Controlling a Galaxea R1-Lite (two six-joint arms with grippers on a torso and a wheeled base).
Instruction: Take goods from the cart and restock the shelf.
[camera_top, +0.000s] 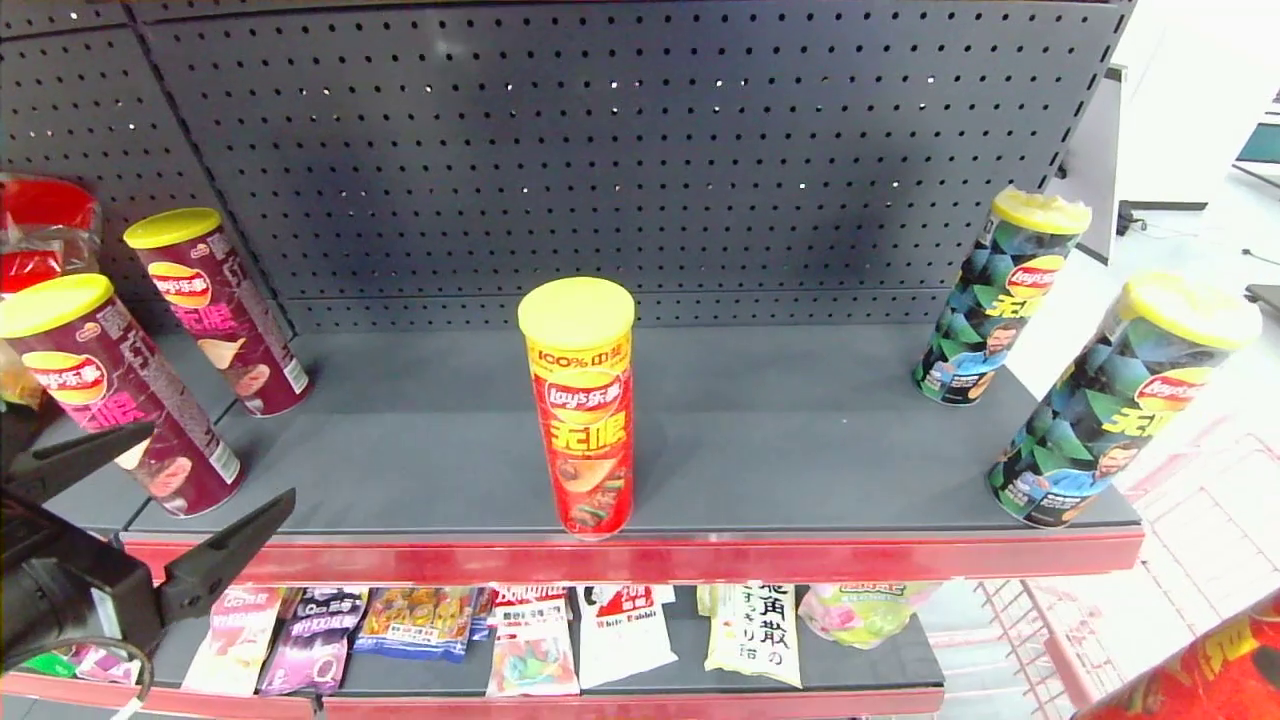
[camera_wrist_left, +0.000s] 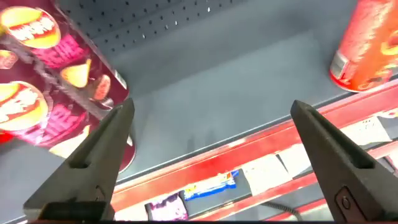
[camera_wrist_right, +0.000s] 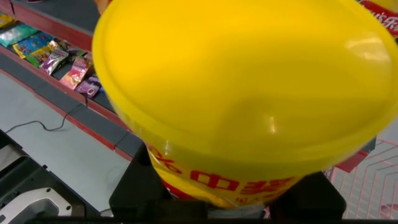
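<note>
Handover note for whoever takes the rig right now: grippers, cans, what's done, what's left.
Left gripper: open, empty, beside the front maroon can at the shelf's left end.
Right gripper: shut on the second red can, low right, off the shelf.
On the shelf: first red can front centre, back maroon can left, green cans right.
Done: first red can stands stocked.
Left: set the held can on the shelf, likely beside it.

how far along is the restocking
Done: five cans stand on the shelf: a red can, two purple cans, two green cans. In hand: the right gripper holds a second red can, low and right of the shelf. The left gripper is open and empty by the front purple can. Left: placing that can; what remains in the cart is hidden.
</note>
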